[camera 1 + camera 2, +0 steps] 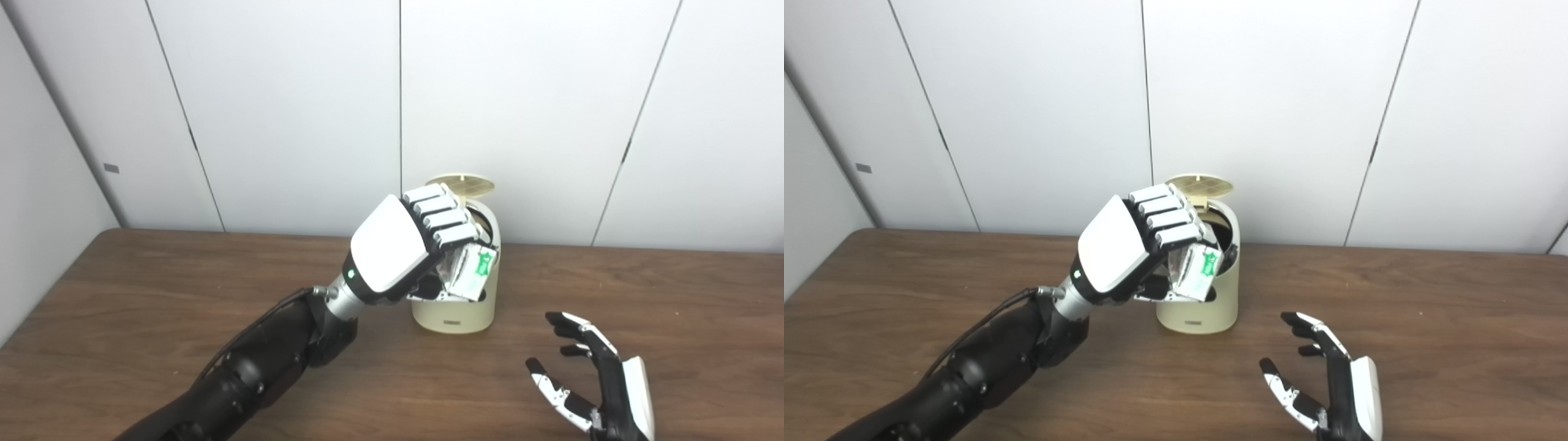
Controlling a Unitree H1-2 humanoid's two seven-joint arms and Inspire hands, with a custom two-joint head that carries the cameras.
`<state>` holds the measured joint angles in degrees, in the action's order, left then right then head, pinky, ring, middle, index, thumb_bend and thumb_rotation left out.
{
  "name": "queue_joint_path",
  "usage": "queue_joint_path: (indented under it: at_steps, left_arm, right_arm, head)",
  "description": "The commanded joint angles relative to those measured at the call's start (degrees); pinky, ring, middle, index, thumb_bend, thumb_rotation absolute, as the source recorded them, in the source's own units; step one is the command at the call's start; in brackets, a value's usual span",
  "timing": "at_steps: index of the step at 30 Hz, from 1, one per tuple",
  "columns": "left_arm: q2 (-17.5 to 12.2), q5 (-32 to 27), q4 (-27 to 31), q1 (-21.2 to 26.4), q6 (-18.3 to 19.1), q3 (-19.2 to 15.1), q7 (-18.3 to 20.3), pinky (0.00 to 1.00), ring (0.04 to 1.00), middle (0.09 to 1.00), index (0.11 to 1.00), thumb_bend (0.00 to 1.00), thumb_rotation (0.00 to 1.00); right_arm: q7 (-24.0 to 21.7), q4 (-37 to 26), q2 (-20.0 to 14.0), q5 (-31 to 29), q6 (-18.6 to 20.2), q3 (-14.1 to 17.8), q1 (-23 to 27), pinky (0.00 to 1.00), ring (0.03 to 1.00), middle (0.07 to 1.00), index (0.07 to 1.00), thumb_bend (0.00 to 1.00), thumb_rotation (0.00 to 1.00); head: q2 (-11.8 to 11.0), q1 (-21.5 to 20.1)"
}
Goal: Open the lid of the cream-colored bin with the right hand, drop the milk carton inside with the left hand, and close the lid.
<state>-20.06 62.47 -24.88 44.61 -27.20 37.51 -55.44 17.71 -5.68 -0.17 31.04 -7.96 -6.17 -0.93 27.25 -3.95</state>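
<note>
Left hand [404,245] first: I have its fingers curled tight around the milk carton [471,272], which hangs raised in front of the upper part of the bin [456,309], tilted, with its green-printed face toward me. By my reading the carton is just short of the mouth rather than over it (the knuckles hide part of the rim, so I can't be exact). The bin itself is cream-colored and stands on the brown table [153,306], near the back wall. Its lid [460,184] is already flipped up behind the opening, so the first step looks done and I'm in the drop step. Further right, my right hand [1329,386] rests low near the table's front edge, well apart from the bin, fingers spread and holding nothing. Next I need to carry the carton up and over the opening, then loosen the grip; the right hand closes the lid afterwards.
</note>
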Motion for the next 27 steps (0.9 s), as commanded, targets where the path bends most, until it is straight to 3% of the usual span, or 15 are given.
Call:
queue_joint_path:
  at_steps: [1,14,27]
  left_arm:
    - [-0.63,-0.29,-0.51,4.44,0.31,-0.16,-2.9,0.51,0.492,0.453,0.492,0.5,0.0]
    - [1.2,-3.68,-7.96,6.5,0.31,0.16,-6.03,0.51,0.496,0.451,0.484,0.5,0.0]
    - [5.46,-12.87,-12.59,5.4,0.29,-0.19,-4.78,0.47,0.484,0.467,0.472,0.51,0.0]
  right_arm:
    - [0.95,2.12,1.12,0.55,-1.33,-0.86,-0.66,0.6,0.721,0.738,0.719,0.26,0.05]
    - [1.4,2.1,1.91,1.08,-1.11,-1.54,-1.01,0.59,0.713,0.739,0.72,0.27,0.11]
    - [1.41,1.45,2.66,2.06,-0.3,-2.2,-1.25,0.58,0.704,0.737,0.717,0.26,0.15]
  head:
    - [0.06,-0.16]
    - [0.47,-1.78]
    - [0.98,-2.97]
